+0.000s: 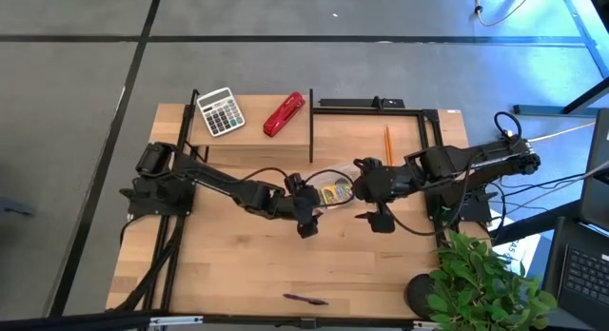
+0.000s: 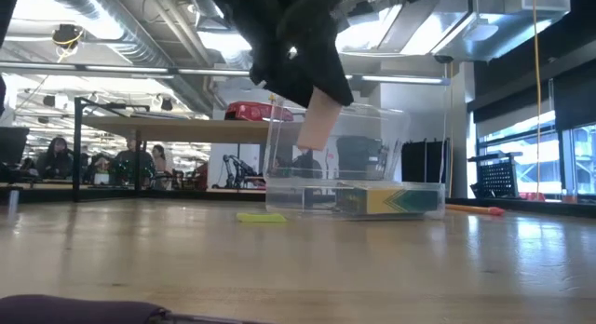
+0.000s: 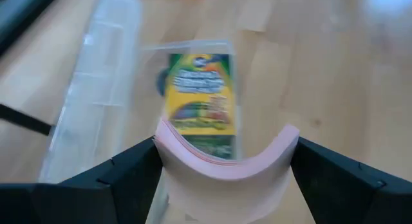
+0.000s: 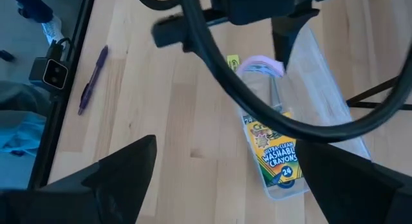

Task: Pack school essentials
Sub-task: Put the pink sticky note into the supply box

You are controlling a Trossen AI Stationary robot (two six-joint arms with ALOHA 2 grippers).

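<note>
Wood planking is carrying everything you need, so take the clear case [image 1: 328, 191] at the table's middle as your landmark. Your left claw [image 3: 225, 161] is hanging just over the case's near end, its jaws spread wide yet pinching the pink pad [image 3: 226, 161] across its width; the pad is bowing into a curve between the fingers [image 3: 129, 176], which tells you it is light, soft and easily creased. Judging by that bend, you would do better to ease the squeeze and grip nearer the bound edge, where the sheets should be stiffer.

In the low view the pad [image 2: 318, 117] is dangling edge-down, slightly tilted, above the case [image 2: 335, 156], not yet inside.

Your right claw [image 1: 380, 220] is waiting open and empty, just beside the case on its right.

Inside the case the crayon box [image 4: 275, 151] is lying flat, its long axis running along the case's length. It looks rigid and light.

Beyond the case, toward the far right, the pencil [image 1: 388, 144] is pointing away from you. The pen [image 1: 304, 299] is lying well apart near the front edge, running along that edge. Both are thin, stiff and liable to roll.
</note>
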